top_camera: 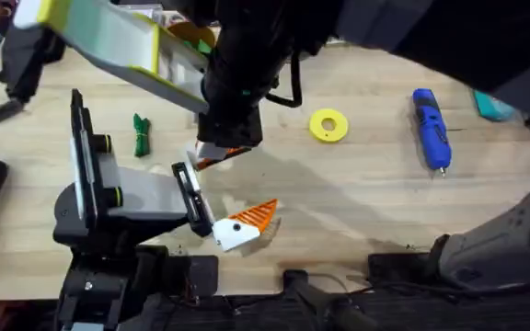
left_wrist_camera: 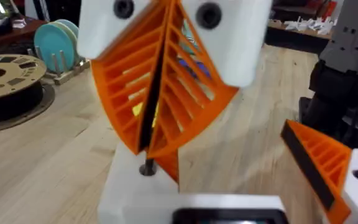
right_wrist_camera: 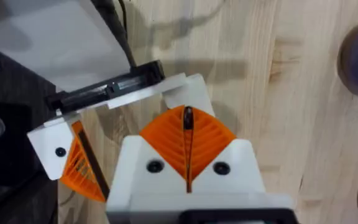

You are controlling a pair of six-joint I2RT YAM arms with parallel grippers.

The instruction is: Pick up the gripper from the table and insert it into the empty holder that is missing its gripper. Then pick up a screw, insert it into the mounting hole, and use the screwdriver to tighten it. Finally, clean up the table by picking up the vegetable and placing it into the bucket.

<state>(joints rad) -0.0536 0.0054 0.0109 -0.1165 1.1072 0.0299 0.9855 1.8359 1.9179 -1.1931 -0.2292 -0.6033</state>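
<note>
Task things on the table, as I see them.
Blue screwdriver (top_camera: 432, 128) lies flat well right of right gripper (top_camera: 217, 154); dark-green vegetable (top_camera: 141, 135) lies left; white holder (right_wrist_camera: 185, 93) just beneath it.

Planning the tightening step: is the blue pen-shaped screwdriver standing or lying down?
Lying down: the bright blue pen-shaped electric screwdriver rests lengthwise on the wooden table, metal tip toward the arms' bases.
</note>
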